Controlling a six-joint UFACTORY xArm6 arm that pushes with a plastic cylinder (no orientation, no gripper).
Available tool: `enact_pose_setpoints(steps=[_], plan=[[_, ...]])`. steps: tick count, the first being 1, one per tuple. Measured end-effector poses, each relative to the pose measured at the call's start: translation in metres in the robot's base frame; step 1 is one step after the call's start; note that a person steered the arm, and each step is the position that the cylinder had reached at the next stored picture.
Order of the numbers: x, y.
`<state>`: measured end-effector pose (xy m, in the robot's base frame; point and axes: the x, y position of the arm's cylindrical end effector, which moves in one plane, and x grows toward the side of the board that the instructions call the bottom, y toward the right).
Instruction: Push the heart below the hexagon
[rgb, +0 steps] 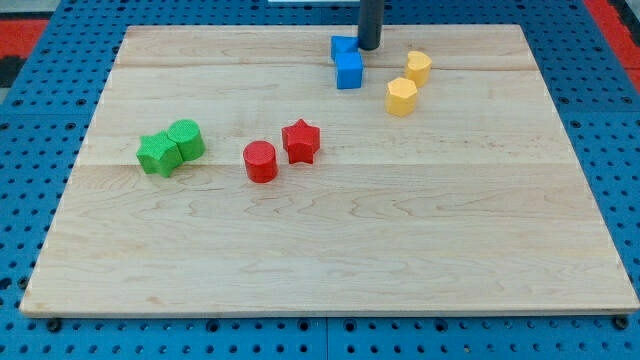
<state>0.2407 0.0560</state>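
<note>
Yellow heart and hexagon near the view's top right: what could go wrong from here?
1. My tip sits by the two blue blocks, left of the yellow pair; heading across could drag a blue block along.
2. The two yellow blocks lie close together, so I might push the wrong one.
3. Both sit near the board's top edge; a glancing push could send one off.

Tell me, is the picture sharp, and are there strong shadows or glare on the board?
Camera view: evenly lit, no glare on the wooden board; blocks cast only faint soft shadows; the red star and my tip look reasonably sharp; the rod's top is cut off by the view's top.
</note>
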Motion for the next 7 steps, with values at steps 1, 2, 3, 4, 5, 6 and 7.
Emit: enact_pose_setpoints(steps=[1, 2, 3, 4, 5, 6, 7], plan=[[0.004, 0.041], [0.007, 0.089], [0.031, 0.101], [0.068, 0.08], [0.047, 0.079], [0.011, 0.083], [0.015, 0.056]])
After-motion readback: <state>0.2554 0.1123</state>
